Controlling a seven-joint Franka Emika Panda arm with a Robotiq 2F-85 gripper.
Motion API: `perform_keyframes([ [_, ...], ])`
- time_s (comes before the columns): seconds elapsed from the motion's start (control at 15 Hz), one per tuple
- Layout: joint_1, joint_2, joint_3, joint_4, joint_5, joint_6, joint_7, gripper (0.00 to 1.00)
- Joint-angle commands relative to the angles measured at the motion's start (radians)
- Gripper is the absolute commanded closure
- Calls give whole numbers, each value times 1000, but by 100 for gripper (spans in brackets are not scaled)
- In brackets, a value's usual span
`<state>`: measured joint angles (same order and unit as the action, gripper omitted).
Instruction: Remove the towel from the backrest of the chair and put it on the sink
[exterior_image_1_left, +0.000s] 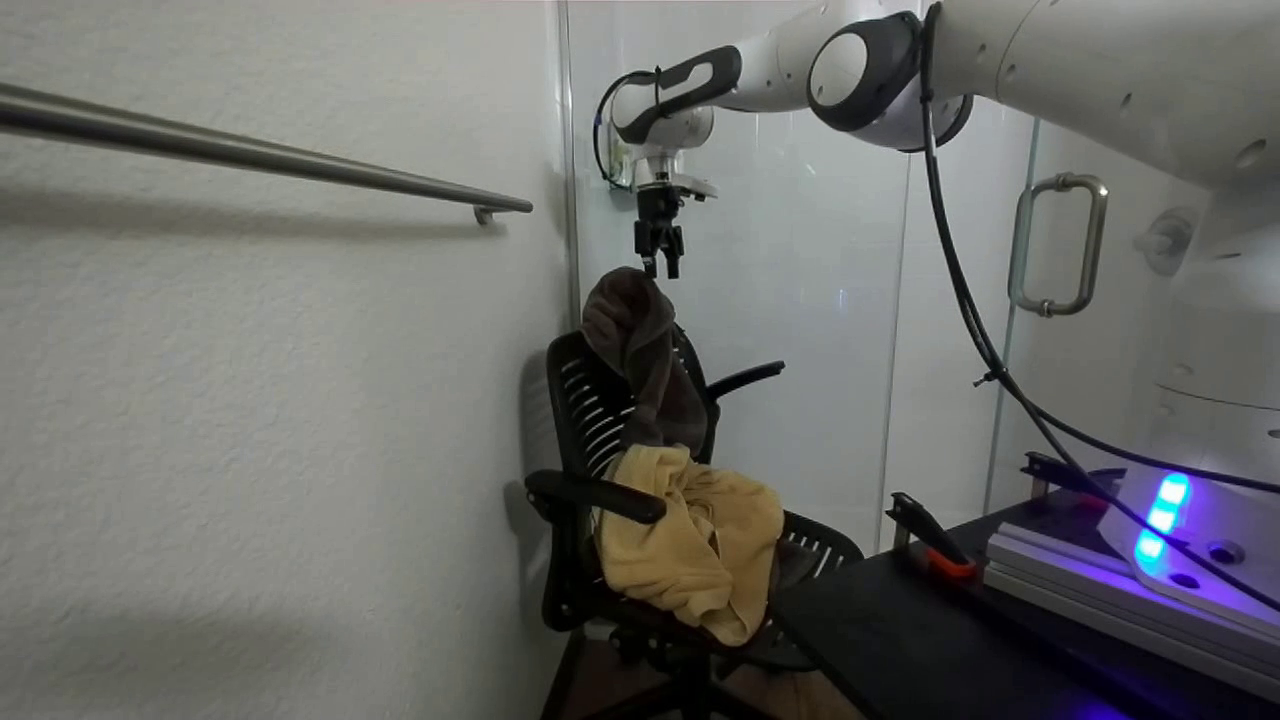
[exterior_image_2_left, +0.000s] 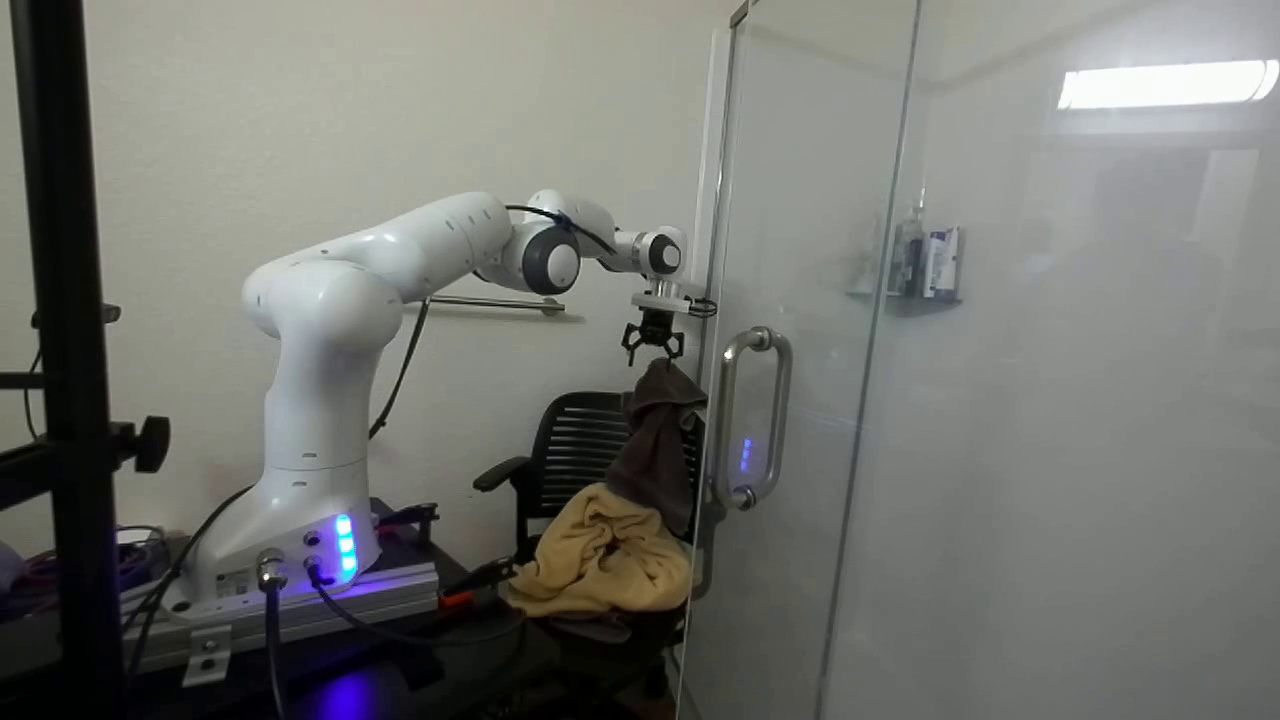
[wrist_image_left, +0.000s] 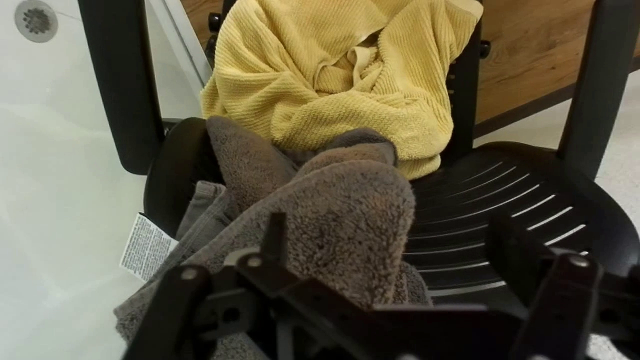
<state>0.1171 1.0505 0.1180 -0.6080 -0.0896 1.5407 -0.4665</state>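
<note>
"Your gripper?"
"Jaws wide apart, I hover near the peak of the grey-brown towel!"
"Under that towel?"
"The slatted chair backrest it's draped over, and below the towel, a heaped yellow towel!"

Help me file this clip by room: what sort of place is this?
Probably a bathroom: there is a glass door like a shower's, a round drain set in a pale floor, and a metal bar like a towel rail on the wall.
</note>
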Motion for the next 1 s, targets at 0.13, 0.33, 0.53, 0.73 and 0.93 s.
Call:
perform_keyframes([
  [0.13, 0, 21, -3, 17, 0, -16, 13, 0],
  [0.33, -22, 59, 34, 42, 38, -43, -72, 0],
  [0.53, -7, 86, 20, 60, 20, -27, -89, 0],
  [0.73, 9, 102, 6, 73, -2, -2, -80, 0],
  [0.93, 27, 112, -11, 93, -30, 41, -71, 0],
])
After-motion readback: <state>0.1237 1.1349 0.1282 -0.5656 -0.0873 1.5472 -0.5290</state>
